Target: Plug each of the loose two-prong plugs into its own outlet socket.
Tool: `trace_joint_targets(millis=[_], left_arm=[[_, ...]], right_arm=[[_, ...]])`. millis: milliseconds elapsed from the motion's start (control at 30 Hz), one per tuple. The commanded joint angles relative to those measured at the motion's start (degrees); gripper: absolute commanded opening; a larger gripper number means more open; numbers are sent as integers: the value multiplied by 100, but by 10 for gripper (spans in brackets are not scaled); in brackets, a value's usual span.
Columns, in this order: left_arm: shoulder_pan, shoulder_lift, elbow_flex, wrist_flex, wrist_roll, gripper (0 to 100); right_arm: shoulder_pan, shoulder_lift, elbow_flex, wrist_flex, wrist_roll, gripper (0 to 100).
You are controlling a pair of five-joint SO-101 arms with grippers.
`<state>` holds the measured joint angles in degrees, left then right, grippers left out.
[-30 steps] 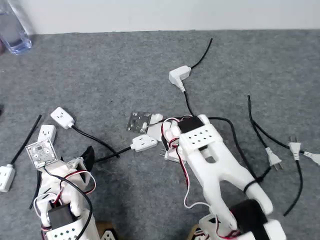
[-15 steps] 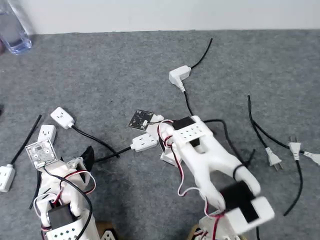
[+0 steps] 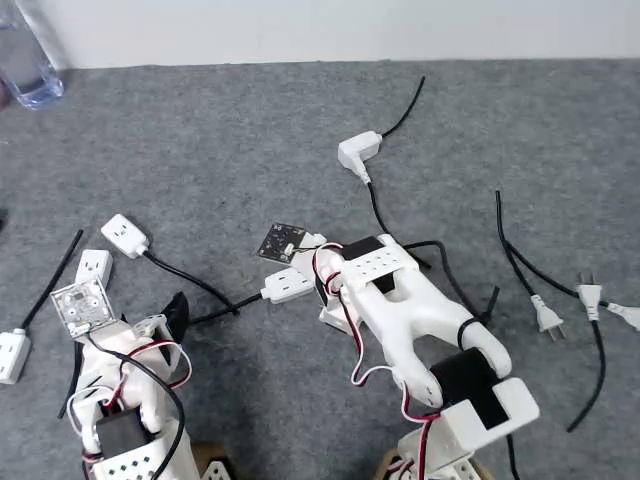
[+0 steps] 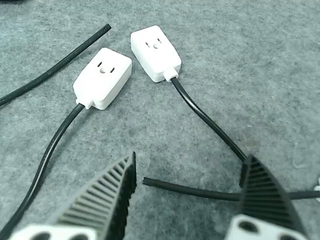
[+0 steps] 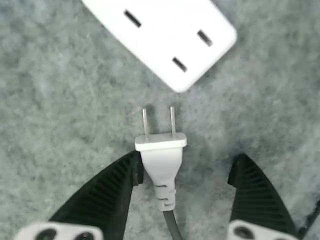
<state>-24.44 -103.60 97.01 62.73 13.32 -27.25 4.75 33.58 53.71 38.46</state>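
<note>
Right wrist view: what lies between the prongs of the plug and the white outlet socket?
Only bare grey carpet. In the right wrist view the plug points its prongs toward the outlet socket across an empty gap.

Clear bottle (image 3: pixel 25 60) on grey carpet (image 3: pixel 200 130), white wall (image 3: pixel 300 30) behind.

The desk (image 3: pixel 200 130) is covered in rough, matt grey felt-like cloth. The white three-slot outlet block (image 5: pixel 160 35) is smooth, faintly glossy plastic. Beside it, the pale two-prong plug (image 5: pixel 161 157) is matt moulded plastic with bare shiny metal prongs. The black cord (image 4: pixel 202 114) looks smooth and rubbery. The left gripper (image 4: pixel 190 162) and right gripper (image 5: pixel 186 162) have ribbed, matt black plastic fingers.
</note>
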Motion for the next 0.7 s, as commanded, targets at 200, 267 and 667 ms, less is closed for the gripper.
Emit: trace_joint_targets(millis=[200, 267, 667], left_arm=[[-26, -62, -57, -88, -18, 320], [-26, -62, -57, -88, -18, 320], [-26, -62, -57, -97, -18, 320]], right_arm=[[-119, 22, -202, -171, 62, 270], [-127, 22, -202, -171, 62, 270], [-268, 31, -229, -198, 53, 242]])
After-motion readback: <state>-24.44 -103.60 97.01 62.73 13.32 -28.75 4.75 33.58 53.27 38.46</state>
